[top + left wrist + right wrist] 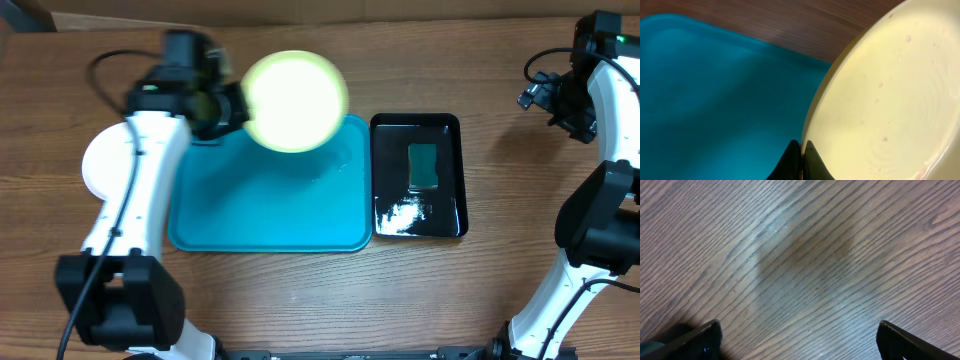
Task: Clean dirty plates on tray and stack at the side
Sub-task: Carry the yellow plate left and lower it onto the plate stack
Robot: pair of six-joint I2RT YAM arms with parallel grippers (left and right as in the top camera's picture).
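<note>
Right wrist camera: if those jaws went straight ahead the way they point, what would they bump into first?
Probably the wooden table. In the right wrist view the open jaws frame only wood grain, with nothing in between. How far off it is, the picture doesn't tell.

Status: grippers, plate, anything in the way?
Left gripper shut on yellow-green plate, held above far edge of tray. Right gripper open over bare table. White plate left of tray. No obstruction seen.

I see a dark wood-grain worktop (pixel 500 290) in every view, a paler tan strip (pixel 420 6) beyond its far edge, and soft light sheening the grain
</note>
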